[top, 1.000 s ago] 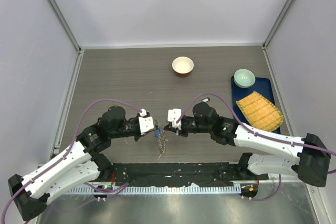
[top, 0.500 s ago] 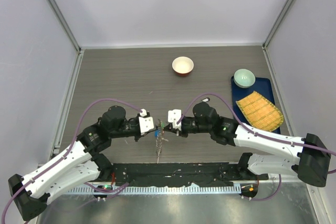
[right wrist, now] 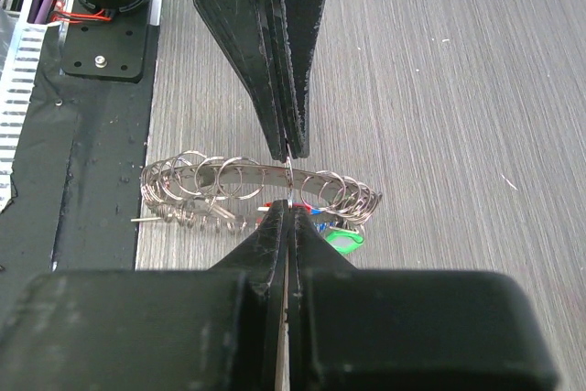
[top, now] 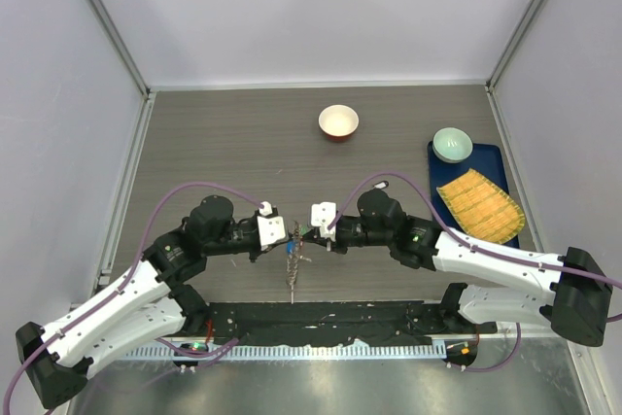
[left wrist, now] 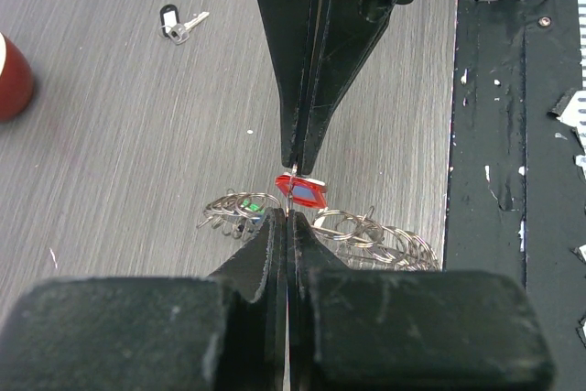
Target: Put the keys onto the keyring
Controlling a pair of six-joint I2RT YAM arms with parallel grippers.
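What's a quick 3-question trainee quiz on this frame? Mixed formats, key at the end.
1. True or false: the left gripper and the right gripper both stand open.
2. Which key lies alone on the table, away from the keyring? A red, B black, C yellow.
3. Which two things sit on the blue tray?
Key: 1 false, both are shut, tip to tip at the keyring. 2 B, the black key. 3 the green bowl and the yellow mat.
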